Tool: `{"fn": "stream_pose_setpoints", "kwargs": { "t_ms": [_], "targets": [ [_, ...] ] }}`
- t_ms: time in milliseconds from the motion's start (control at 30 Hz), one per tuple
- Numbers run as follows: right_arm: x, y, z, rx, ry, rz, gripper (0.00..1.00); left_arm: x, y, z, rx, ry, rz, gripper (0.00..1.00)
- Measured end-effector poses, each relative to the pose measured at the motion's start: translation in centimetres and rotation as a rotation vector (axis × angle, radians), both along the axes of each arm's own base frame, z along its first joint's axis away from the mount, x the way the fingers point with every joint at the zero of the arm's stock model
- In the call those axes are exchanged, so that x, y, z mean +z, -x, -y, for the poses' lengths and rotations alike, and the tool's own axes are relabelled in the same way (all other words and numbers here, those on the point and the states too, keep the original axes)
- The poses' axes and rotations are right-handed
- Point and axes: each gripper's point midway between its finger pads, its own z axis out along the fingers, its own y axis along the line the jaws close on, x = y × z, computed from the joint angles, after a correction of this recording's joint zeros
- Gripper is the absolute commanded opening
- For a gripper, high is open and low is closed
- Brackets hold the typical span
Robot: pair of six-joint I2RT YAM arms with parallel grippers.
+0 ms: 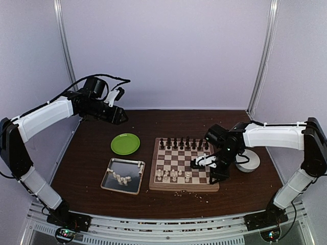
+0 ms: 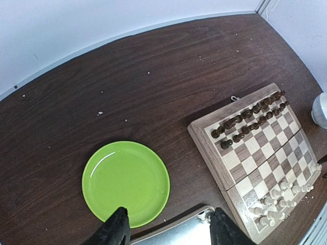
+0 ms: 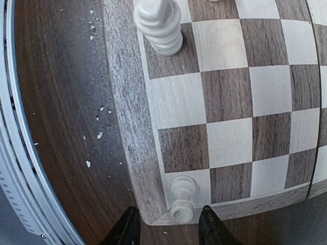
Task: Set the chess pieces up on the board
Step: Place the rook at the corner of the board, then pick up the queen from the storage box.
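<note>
Seen from the top camera, the right arm's wrist covers part of a pale round object (image 1: 249,161) and the near right corner of the board (image 1: 183,188), so I cannot make out the tips of the right pincer (image 1: 218,176) from here. That arm reaches in from the right and bends down over that corner. The left arm stretches high toward the back wall, its left pincer (image 1: 122,117) well apart from the board and beyond a green plate (image 1: 125,144). Dark chess pieces (image 1: 183,143) fill the board's two far rows, white chess pieces (image 1: 173,175) cluster on its near left squares, and cream pieces too small to name lie in a silver tray (image 1: 108,173). In the left wrist view the board (image 2: 204,148) shows almost whole near the right edge and the tray (image 2: 179,232) shows only as a corner. The left pincer (image 2: 168,229) stands wide and empty above the plate (image 2: 125,182), with the board off to one side. In the right wrist view a tall white piece (image 3: 158,25) is cropped at the top. A white pawn (image 3: 182,201) sits on the board's corner square, between the fingers (image 3: 125,229) of the right pincer (image 3: 166,229), which is parted with a sliver of gap on each side. The pawn is upright. Pale crumbs (image 3: 99,135) dot the bench (image 3: 56,102) beside the rim.
</note>
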Motion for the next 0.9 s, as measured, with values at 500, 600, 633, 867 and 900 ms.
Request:
{"fn": "stream_pose_setpoints", "kwargs": {
  "t_ms": [500, 600, 633, 867, 900],
  "targets": [
    [9.3, -5.2, -3.5, -0.09, -0.334, 0.102, 0.4, -3.9, 4.1, -3.7, 0.138, -0.134, -0.109, 0.47],
    [8.8, -5.8, -3.4, -0.121, -0.358, 0.103, 0.4, -5.8, 7.4, -5.2, 0.166, -0.143, -0.179, 0.47],
    [8.7, -5.9, -3.5, -0.123, -0.361, 0.104, 0.4, -6.5, 8.5, -5.7, 0.18, -0.145, -0.203, 0.47],
    [8.6, -5.7, -3.8, -0.114, -0.397, 0.107, 0.4, -10.8, 12.4, -7.1, 0.231, -0.179, -0.34, 0.47],
    [8.8, -5.6, -3.8, -0.112, -0.402, 0.109, 0.4, -11.1, 12.5, -7.0, 0.229, -0.183, -0.351, 0.47]
  ]
}}
